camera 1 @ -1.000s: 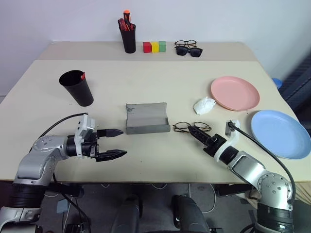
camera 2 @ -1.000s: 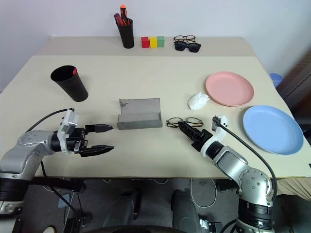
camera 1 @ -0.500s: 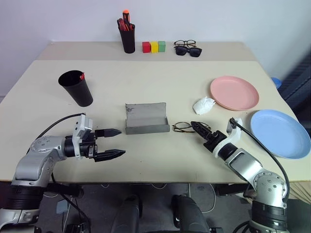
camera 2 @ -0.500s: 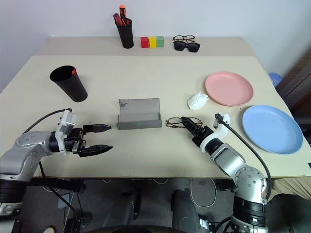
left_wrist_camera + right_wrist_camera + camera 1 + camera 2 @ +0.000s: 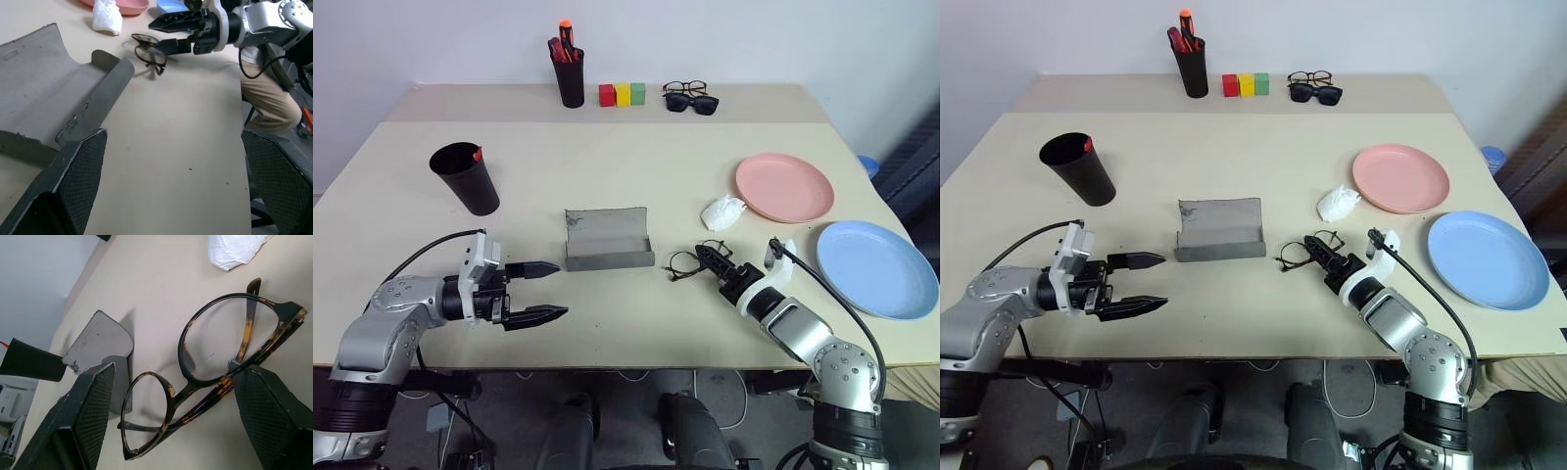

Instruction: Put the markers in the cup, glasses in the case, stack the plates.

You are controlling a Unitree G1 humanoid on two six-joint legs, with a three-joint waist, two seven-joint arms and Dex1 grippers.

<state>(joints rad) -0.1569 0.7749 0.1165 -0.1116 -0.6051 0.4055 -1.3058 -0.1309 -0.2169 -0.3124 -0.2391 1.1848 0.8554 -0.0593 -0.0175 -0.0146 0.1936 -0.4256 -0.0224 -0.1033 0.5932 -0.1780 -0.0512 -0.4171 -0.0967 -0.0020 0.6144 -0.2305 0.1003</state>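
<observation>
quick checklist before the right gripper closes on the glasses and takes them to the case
1. Right gripper jaws apart: ok, its fingers stand either side of the glasses in the right wrist view.
2. Glasses between those fingers: ok, the frame sits in the gap, tilted, with one lens raised off the table.
3. Firm hold on the frame: not ok, the fingers are not closed on it.
4. Case open: ok, lid stands up, tray faces up.
5. Path to the case: ok, bare table between; the white crumpled wad lies off to the side.
6. Left gripper out of the way: ok, open, short of the case.
</observation>
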